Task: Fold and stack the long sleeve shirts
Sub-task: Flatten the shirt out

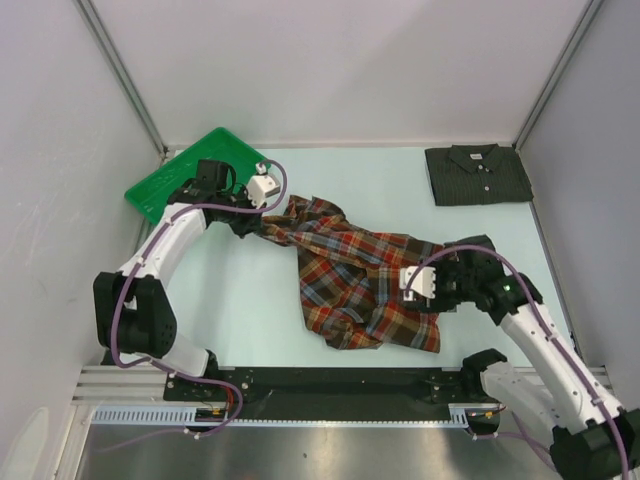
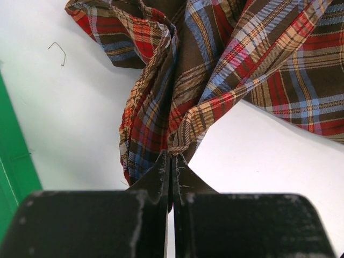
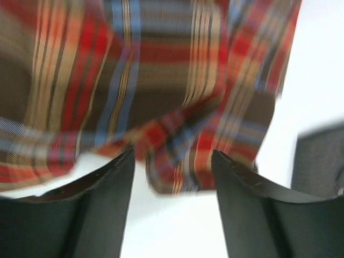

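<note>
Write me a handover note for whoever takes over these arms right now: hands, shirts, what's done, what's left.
Hands: the left hand is shut, pinching a bunch of the plaid shirt at its far left end. The right hand is open at the shirt's near right edge, with cloth just ahead of it and nothing gripped.
Shirts: the plaid shirt lies crumpled mid-table. The grey shirt sits in the far right corner.
Done: the grey shirt is folded.
Left: fold the plaid shirt, then stack the two.
</note>
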### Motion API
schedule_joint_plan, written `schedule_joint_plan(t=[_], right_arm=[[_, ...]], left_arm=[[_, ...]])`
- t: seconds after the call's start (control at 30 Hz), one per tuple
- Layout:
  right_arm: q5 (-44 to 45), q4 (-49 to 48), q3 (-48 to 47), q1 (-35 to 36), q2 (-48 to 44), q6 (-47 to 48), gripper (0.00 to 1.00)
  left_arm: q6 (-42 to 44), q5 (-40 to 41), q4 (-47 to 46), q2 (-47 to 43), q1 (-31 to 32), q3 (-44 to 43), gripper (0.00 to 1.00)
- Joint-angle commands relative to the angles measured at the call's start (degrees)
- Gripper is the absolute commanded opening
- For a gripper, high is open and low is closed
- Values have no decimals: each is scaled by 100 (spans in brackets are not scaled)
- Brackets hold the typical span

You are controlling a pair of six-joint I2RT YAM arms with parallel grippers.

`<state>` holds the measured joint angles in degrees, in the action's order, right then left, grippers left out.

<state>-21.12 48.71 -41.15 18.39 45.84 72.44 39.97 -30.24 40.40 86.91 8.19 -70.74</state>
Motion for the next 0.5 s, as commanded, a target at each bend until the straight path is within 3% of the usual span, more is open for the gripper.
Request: schedule_joint_plan(t=[0.0, 0.07, 0.1, 0.2, 0.3, 0.47], right_arm=[[-471, -458, -561, 934, 477, -1071, 60], [-454, -520, -640, 1489, 696, -1346, 57], [-358, -659, -632, 2110, 759, -1504, 57], [247, -906, -658, 2607, 838, -1751, 56], [513, -663, -571, 2249, 786, -1112, 59], [232, -213, -219, 319, 478, 705, 60]], left_arm=[[-41, -193, 12, 18, -54, -282, 0], [-41, -175, 3, 36, -54, -317, 0], [-50, -175, 3, 62, -63, -326, 0], [-120, -219, 29, 150, -98, -458, 0], [-129, -210, 230, 475, -185, -774, 0], [-375, -202, 302, 1177, -502, -1468, 0]])
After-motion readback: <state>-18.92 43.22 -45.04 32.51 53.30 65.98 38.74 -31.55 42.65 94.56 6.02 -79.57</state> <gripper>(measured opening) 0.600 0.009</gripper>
